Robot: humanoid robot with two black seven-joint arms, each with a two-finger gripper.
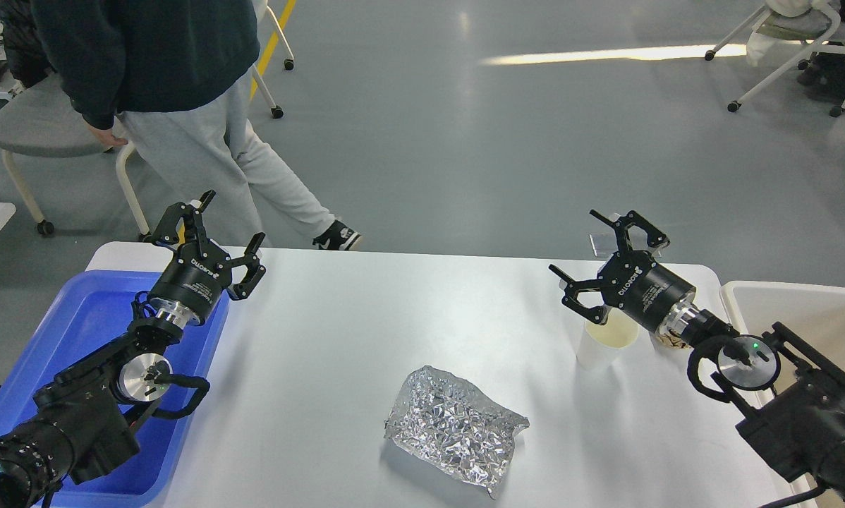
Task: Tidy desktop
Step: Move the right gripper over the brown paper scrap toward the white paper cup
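Note:
The white desktop (pixel 366 331) fills the middle of the head view. A crumpled sheet of silver foil (pixel 454 425) lies on it near the front centre. A white paper cup (pixel 604 344) stands upright at the right, partly hidden by my right gripper (pixel 583 247), which hangs open just above and behind it with nothing between its fingers. My left gripper (pixel 230 222) is open and empty at the desktop's left edge, over the rim of the blue tub.
A blue plastic tub (pixel 77 331) sits at the left under my left arm. An off-white bin (pixel 796 317) stands at the right edge. A person (pixel 183 106) walks just behind the desktop's far left corner, beside a wheeled chair (pixel 34 134).

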